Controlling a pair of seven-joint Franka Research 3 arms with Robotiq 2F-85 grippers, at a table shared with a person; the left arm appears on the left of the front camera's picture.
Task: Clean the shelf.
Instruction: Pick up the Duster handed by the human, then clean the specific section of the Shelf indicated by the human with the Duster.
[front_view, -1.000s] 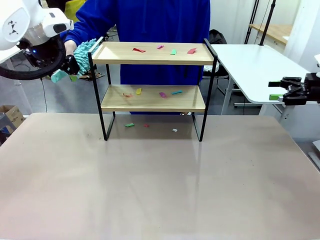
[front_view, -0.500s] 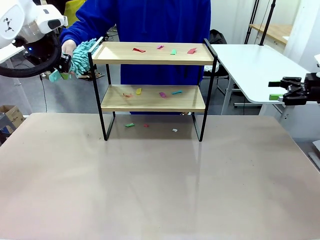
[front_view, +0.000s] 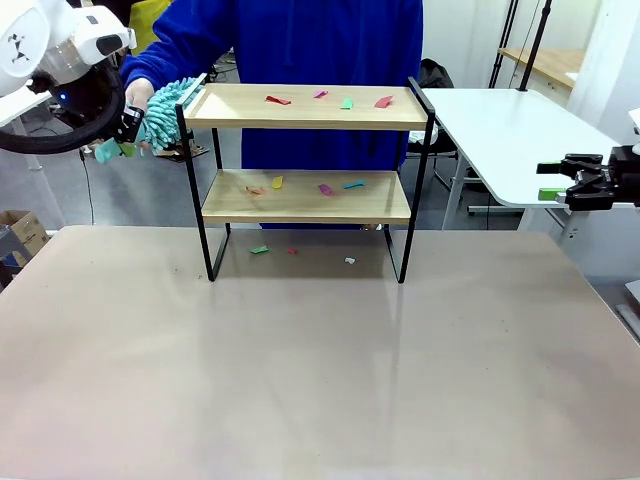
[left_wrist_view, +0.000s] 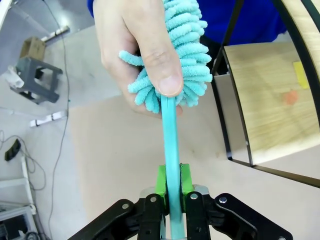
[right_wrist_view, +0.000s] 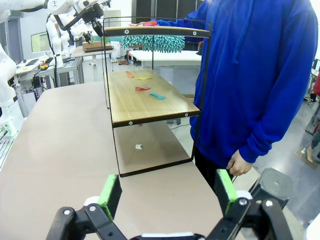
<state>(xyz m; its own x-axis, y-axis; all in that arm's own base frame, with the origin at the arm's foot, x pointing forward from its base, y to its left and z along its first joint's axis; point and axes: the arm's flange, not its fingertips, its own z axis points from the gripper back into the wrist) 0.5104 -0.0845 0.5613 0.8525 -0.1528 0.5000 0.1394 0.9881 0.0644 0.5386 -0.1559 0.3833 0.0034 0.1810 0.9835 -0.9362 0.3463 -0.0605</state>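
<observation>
The shelf (front_view: 240, 108) stands at the far middle of the beige tabletop, with small coloured scraps (front_view: 345, 102) on its top board, more on its lower board and a few on the table under it. My left gripper (front_view: 124, 134) hangs off the shelf's left end, shut on the thin handle (left_wrist_view: 171, 145) of a teal fluffy duster (front_view: 166, 100). A person's hand (left_wrist_view: 135, 35) grips the duster's fluffy head (left_wrist_view: 187, 45). My left gripper (left_wrist_view: 172, 182) pinches the handle between its green pads. My right gripper (front_view: 550, 182) hovers far right, open and empty; in its own view, the right gripper (right_wrist_view: 167, 192) looks along the shelf (right_wrist_view: 145, 105).
A person in a blue hoodie (front_view: 320, 50) stands right behind the shelf. A white side table (front_view: 500, 130) lies at the back right, just under my right gripper. The wide beige tabletop (front_view: 320, 370) stretches bare in front of the shelf. A cardboard box (front_view: 20, 230) sits on the floor, left.
My left gripper has shifted a little up and to the left with the duster handle. The person's hand stays on the duster head. The right arm has not moved.
</observation>
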